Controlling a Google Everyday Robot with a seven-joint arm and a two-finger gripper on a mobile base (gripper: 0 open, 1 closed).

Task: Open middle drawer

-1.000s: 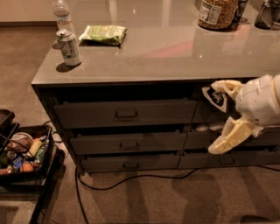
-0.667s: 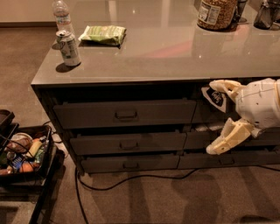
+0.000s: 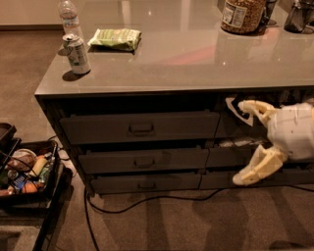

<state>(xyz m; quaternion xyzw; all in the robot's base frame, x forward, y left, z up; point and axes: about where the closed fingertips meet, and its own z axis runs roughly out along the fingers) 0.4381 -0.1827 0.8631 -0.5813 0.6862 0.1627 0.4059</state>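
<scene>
Gripper (image 3: 240, 143) at right side of the cabinet, in front of the right-hand drawer column, cream fingers (image 3: 255, 169) spread wide, one up, one down, nothing between them. The middle drawer (image 3: 113, 162) is in the left column, under the taller-fronted top drawer (image 3: 98, 128) and above the slim bottom drawer (image 3: 117, 184). Its small loop handle (image 3: 143, 162) sits at centre, well left of the gripper, not touched. Its front looks roughly in line with its neighbours. On the grey countertop (image 3: 186, 59): soda can (image 3: 77, 53) and water bottle (image 3: 68, 14) near the left edge, green packet (image 3: 115, 39) beside them, jar (image 3: 243, 14) at far right. Black bin (image 3: 49, 188) of mixed items on the floor at left, and a cable (image 3: 147, 201) runs along the floor below the drawers.
</scene>
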